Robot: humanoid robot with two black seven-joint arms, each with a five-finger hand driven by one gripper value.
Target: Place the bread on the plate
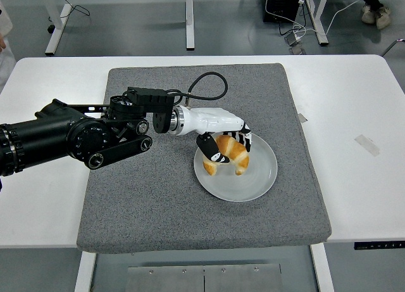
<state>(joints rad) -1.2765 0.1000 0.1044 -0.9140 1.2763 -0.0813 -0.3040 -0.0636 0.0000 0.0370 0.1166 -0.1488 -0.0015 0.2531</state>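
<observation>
The bread (pixel 229 154), a croissant, is seen lying over the plate (pixel 256 178), in the plate's upper-left part, at about ten o'clock from the plate's centre. From the left, the black left arm (pixel 69 137) is reached in across the grey mat (pixel 158 197), and the bread is clasped by the left hand (pixel 223 144), whose fingers are curled over and around it. Whether the bread's weight is already borne by the plate cannot be told. The carrying is judged nearly done; the release of the bread and the drawing back of the hand are judged to be left. The right arm is not seen.
</observation>
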